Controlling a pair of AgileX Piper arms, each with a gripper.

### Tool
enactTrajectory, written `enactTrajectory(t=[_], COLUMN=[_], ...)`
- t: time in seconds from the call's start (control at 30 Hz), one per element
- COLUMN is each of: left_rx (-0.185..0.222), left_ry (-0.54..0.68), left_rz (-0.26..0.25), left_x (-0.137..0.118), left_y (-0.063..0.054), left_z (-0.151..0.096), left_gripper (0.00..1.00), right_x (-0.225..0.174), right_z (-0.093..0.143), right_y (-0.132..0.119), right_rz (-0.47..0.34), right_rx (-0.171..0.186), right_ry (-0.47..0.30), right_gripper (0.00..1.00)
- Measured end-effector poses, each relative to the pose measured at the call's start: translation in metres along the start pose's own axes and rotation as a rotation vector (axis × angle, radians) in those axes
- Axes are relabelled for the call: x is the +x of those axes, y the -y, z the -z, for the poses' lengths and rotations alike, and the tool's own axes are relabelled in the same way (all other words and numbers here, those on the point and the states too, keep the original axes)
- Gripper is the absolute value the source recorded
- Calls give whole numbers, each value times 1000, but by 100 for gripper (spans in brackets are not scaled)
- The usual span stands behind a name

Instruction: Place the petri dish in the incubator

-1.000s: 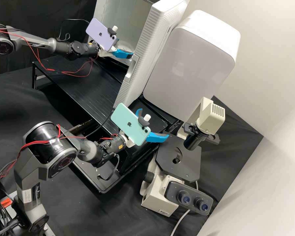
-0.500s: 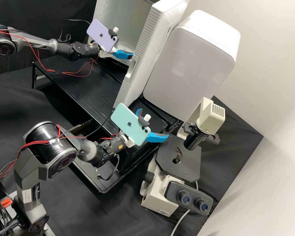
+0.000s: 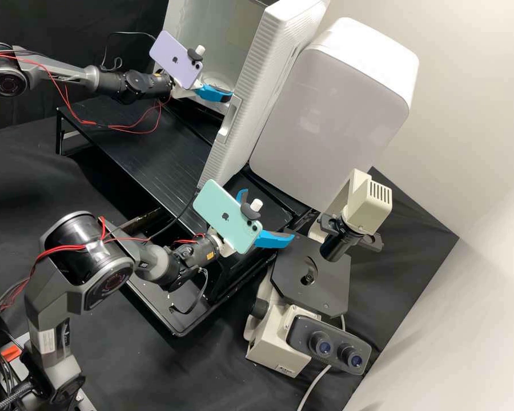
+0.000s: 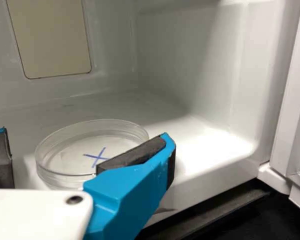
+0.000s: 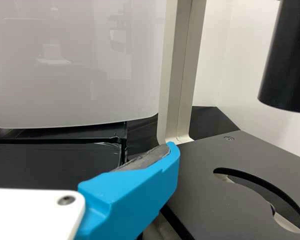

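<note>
Seemingly about to grasp dish on incubator floor, lower left of frame, left jaws spread; next needing to close.

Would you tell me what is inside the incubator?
A clear petri dish with a blue cross sits on its floor between the left gripper's fingers; one finger hides the dish's near rim.

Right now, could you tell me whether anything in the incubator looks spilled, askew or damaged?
Nothing stands out. The petri dish sits flat and whole on the floor of the incubator, between the open fingers of the left claw, with no spill visible around it.
</note>
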Motion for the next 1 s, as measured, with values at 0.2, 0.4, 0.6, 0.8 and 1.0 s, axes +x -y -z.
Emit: enactTrajectory(t=[0.2,0.4,0.6,0.8,1.0], left_rx=[5,22,12,-15,1], left_ry=[12,13,10,29,82], left_rz=[-41,-75,-91,-96,-102], left_x=[-1,-2,-5,-10,-21], left_y=[6,13,21,23,18], left_z=[1,4,3,2,-9], left_gripper=[100,100,100,100,100], right_x=[0,0,0,0,0], right_z=[0,0,0,0,0], right_y=[0,0,0,0,0], right_rz=[0,0,0,0,0], right_rx=[0,0,0,0,0], right_ry=[0,0,0,0,0], right_gripper=[100,100,100,100,100])
